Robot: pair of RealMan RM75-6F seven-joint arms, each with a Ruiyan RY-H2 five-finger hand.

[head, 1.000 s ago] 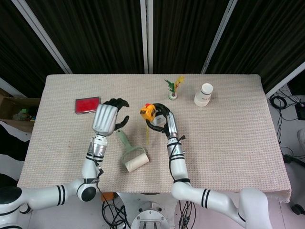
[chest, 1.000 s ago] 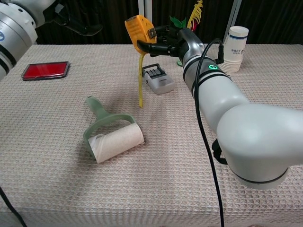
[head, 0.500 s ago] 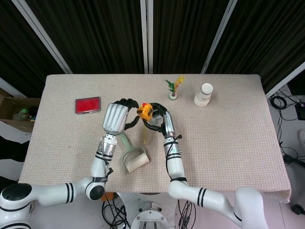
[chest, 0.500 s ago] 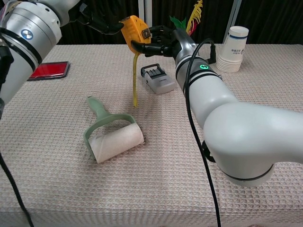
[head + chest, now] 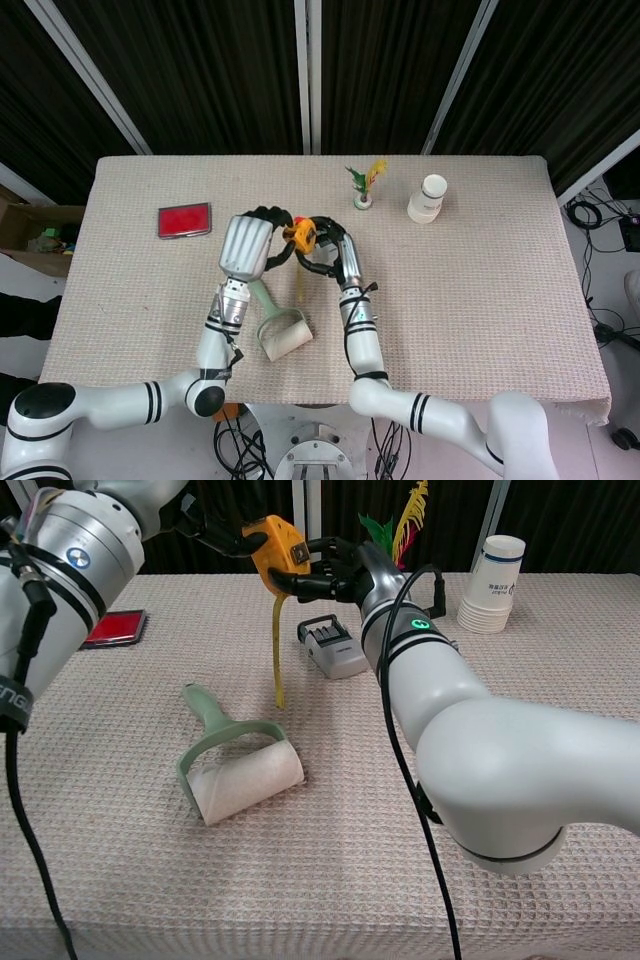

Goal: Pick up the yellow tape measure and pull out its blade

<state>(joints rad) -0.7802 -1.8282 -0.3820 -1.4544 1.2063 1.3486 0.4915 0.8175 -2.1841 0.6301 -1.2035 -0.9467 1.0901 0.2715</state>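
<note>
Yellow plastic marks the tape measure (image 5: pixel 301 234) in the head view, lifted off the woven beige table (image 5: pixel 480 290) and gripped in the dark fingers of the right hand (image 5: pixel 328 252); the left hand (image 5: pixel 250 246), a silver-backed shell with black fingers, has its fingertips at the case's other side, though whether they actually touch it or only crowd it I cannot tell from above. A thin yellow strip of blade (image 5: pixel 301 287) shows below the case, so pickup looks done and the pull at least begun. Chest view next: the tape measure (image 5: pixel 273 547) is a chunky rounded case held up at the top of the frame by the right hand (image 5: pixel 328 570), fingers wrapped around it, and the blade (image 5: pixel 277 650) hangs down as a narrow, slightly curved ribbon, its tip low near the cloth. The left hand (image 5: pixel 215 532) reaches in from the left with dark fingers curled near the case, apparently empty. What seems left is drawing the blade further. Nearby lie a pale green lint roller (image 5: pixel 237 764) with a papery drum and a grey boxy battery charger.
</note>
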